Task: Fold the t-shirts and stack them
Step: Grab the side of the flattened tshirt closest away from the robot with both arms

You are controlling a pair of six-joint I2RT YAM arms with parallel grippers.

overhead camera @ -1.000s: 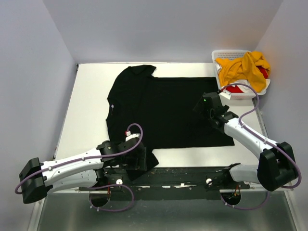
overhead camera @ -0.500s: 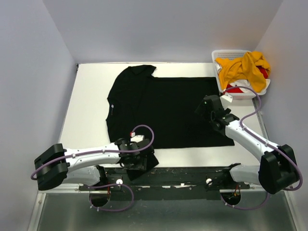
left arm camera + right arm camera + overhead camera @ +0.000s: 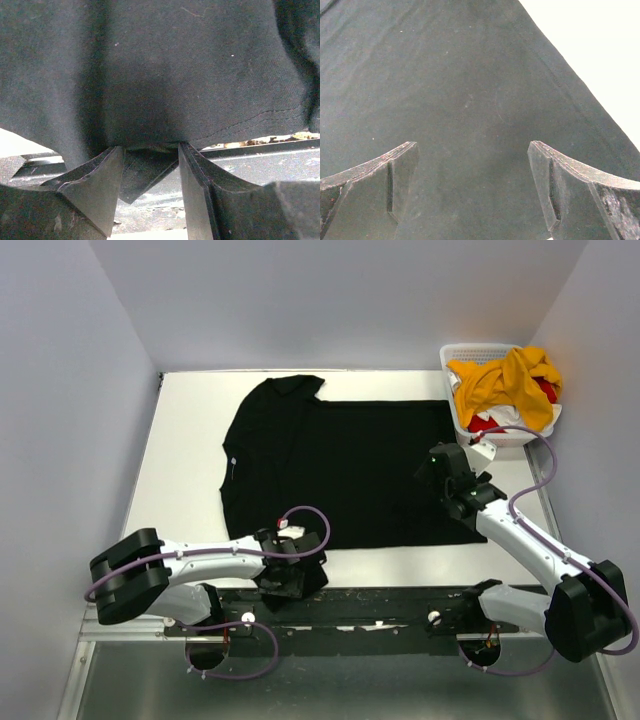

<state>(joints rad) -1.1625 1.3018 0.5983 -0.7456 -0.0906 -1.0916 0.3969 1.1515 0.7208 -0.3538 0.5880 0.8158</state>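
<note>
The large black t-shirt (image 3: 340,465) lies spread flat on the table (image 3: 180,470); it is soft, light and limp, so I judge it is best taken at an edge or a sleeve. The white basket (image 3: 455,355) in the far right corner holds a crumpled mustard-yellow t-shirt (image 3: 505,380) over a red one (image 3: 487,425). The left gripper (image 3: 150,150) stands narrow around the near sleeve, but I cannot tell if it pinches; the right gripper (image 3: 472,145) is wide over the cloth.

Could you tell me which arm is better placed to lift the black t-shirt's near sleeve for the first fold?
Left. The left pincer straddles the near sleeve of the black t-shirt; the right pincer hovers open over the shirt's body, away from that sleeve.
</note>
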